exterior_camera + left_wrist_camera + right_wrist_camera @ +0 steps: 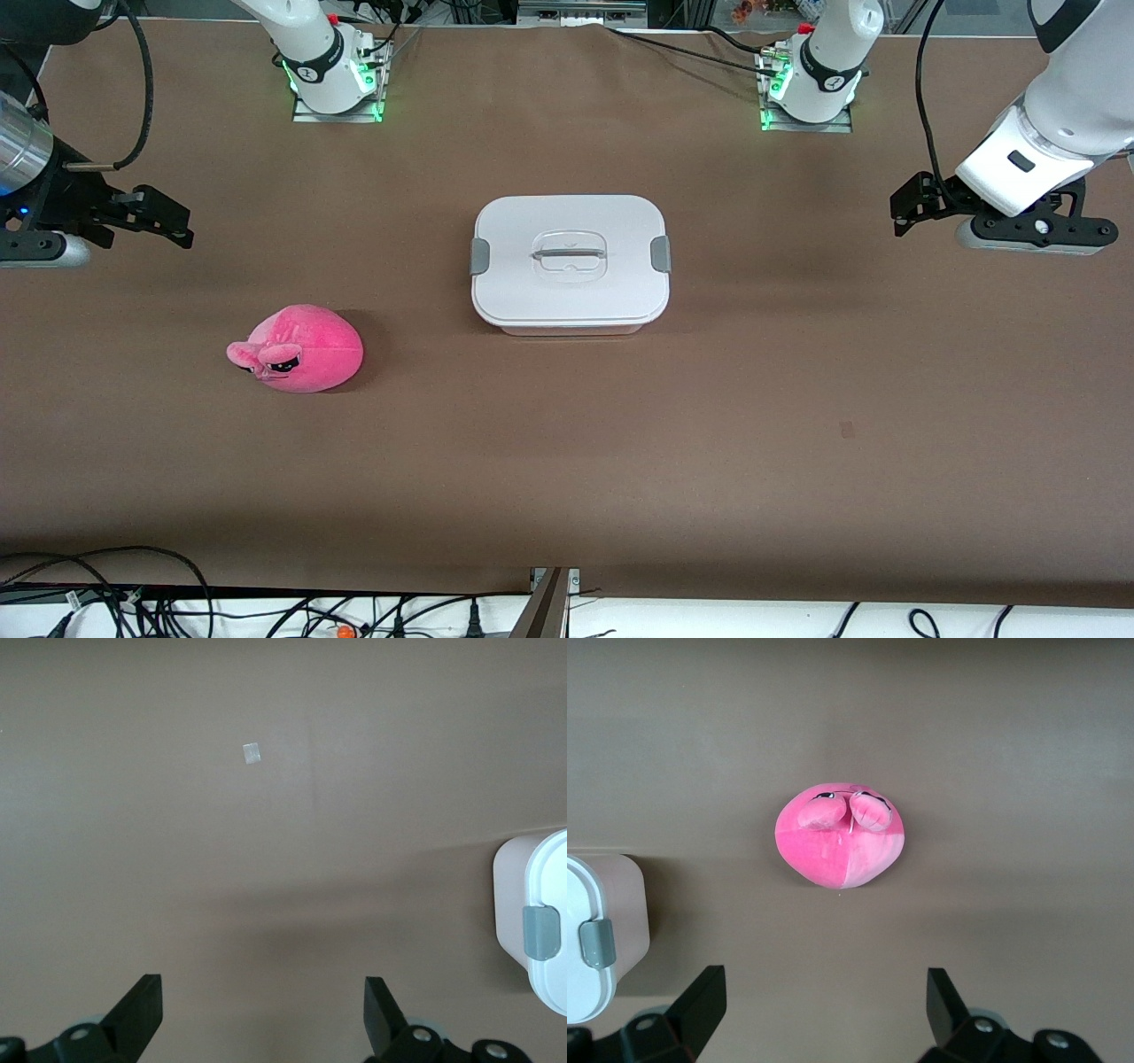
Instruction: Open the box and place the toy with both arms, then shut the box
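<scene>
Fingers spread, empty on both: left gripper (905, 206) at box's (570, 262) 3 o'clock, right gripper (173, 221) at 9; toy (301, 348) at 8, lid clipped.

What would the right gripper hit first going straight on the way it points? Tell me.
The toy or the bare table, can't tell which: in the right wrist view the toy lies ahead of the open right gripper, but depth is unclear; the bare table could come first.

The box (536, 917) is running off the left wrist view's edge; its lid is hiding whatever's inside.
</scene>
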You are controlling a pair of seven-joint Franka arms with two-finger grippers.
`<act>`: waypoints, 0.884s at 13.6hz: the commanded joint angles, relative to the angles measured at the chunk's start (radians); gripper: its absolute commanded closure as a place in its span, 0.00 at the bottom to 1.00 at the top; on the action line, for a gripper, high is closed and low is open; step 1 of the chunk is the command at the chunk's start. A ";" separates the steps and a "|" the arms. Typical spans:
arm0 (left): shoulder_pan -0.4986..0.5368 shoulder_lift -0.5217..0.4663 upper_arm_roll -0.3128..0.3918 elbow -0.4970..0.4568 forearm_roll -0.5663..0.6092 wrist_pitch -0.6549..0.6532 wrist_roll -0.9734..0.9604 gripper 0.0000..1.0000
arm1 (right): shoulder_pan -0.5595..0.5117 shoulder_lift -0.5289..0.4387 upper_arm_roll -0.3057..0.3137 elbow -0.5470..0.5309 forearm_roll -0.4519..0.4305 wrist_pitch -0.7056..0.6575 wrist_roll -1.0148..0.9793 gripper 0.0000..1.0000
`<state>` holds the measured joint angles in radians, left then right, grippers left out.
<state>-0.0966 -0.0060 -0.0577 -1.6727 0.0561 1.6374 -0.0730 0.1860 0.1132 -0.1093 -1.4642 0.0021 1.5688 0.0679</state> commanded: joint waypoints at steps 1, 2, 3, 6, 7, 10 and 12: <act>-0.008 -0.012 -0.005 0.005 -0.022 -0.021 -0.013 0.00 | 0.001 0.000 0.002 0.018 -0.005 -0.015 0.003 0.00; -0.008 -0.011 -0.005 0.005 -0.019 -0.021 -0.013 0.00 | 0.001 0.000 0.002 0.018 -0.005 -0.013 0.003 0.00; -0.006 -0.011 -0.004 0.005 -0.022 -0.021 -0.007 0.00 | 0.003 0.000 0.002 0.018 -0.005 -0.013 0.001 0.00; 0.002 -0.008 -0.004 0.005 -0.027 -0.021 -0.001 0.00 | 0.003 0.000 0.002 0.018 -0.005 -0.012 0.000 0.00; 0.002 -0.006 -0.004 0.007 -0.025 -0.021 -0.008 0.00 | 0.003 0.000 0.002 0.018 -0.005 -0.012 0.000 0.00; 0.002 -0.008 -0.004 0.005 -0.025 -0.022 -0.007 0.00 | 0.001 0.002 0.002 0.018 -0.004 -0.012 0.000 0.00; -0.003 -0.008 -0.005 0.005 -0.024 -0.022 -0.007 0.00 | 0.001 0.000 0.002 0.018 -0.004 -0.012 0.000 0.00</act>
<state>-0.1001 -0.0060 -0.0624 -1.6727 0.0561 1.6302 -0.0746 0.1860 0.1132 -0.1093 -1.4642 0.0021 1.5684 0.0678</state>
